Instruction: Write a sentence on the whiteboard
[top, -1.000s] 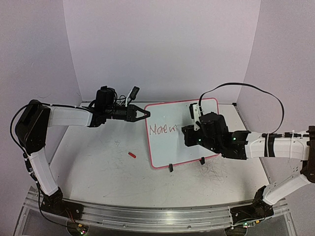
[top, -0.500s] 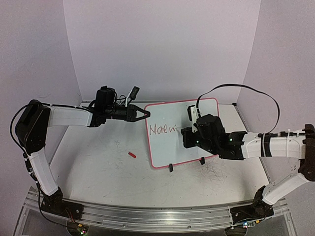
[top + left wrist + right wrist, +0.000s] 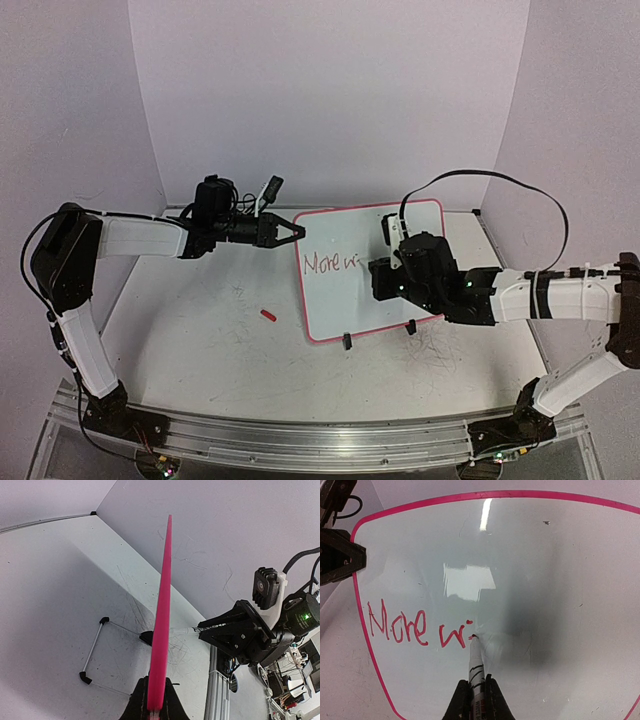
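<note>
Pressing a marker (image 3: 476, 666) tip to the whiteboard (image 3: 555, 570), the R gripper (image 3: 478, 690) has its fingers clamped tight on the barrel. The tip sits at the end of the sentence (image 3: 415, 626), red letters reading approx. "More wi". L gripper (image 3: 157, 702) pinches the board's pink rim, fingers narrow on it. Board stands tilted on black clip feet (image 3: 346, 341), mid-table (image 3: 190, 350), btwn both arms. Small red piece (image 3: 267, 314) lies on the table near the board, not touching.
</note>
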### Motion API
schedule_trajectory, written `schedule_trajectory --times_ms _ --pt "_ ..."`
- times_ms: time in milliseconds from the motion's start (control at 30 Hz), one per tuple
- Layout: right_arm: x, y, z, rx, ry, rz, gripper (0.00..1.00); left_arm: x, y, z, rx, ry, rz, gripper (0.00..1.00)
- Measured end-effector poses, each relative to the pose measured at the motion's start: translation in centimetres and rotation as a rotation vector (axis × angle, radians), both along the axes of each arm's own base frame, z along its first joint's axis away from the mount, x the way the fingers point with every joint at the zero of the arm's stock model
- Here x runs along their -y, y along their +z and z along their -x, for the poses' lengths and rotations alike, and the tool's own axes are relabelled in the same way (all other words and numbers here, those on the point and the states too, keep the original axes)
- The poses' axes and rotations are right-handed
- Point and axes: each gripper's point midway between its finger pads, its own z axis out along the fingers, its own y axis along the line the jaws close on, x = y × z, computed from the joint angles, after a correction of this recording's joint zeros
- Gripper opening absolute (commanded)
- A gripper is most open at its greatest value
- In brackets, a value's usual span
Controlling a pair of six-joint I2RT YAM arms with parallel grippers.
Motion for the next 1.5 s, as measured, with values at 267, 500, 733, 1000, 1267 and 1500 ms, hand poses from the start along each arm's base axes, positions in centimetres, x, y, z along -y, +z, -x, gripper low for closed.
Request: schedule_trajectory --times_ms 267,500,733,1000,1267,1500 --pt "0.0 -0.1 0.0 -0.002 -0.001 0.000 0.00 0.0 0.0 0.0 -0.001 0.000 0.000 0.00" --pt "-0.1 -0.4 0.2 -0.015 -0.005 -0.012 0.00 0.0 0.0 0.0 0.000 0.000 0.000 0.00" --pt "-0.1 -0.7 0.5 -0.023 -0.003 -0.011 0.00 0.0 0.0 0.0 0.000 0.000 0.000 0.00" --pt "0.1 0.1 0.6 -0.013 -0.002 -0.025 0.00 0.0 0.0 0.0 0.000 -0.001 0.000 0.00" --pt "-0.1 2.1 -0.3 0.021 -0.010 -0.047 0.00 0.0 0.0 0.0 0.000 -0.001 0.000 0.00" --pt "0.0 2.1 -1.0 0.032 -0.027 -0.032 0.00 0.0 0.0 0.0 0.001 -0.001 0.000 0.00"
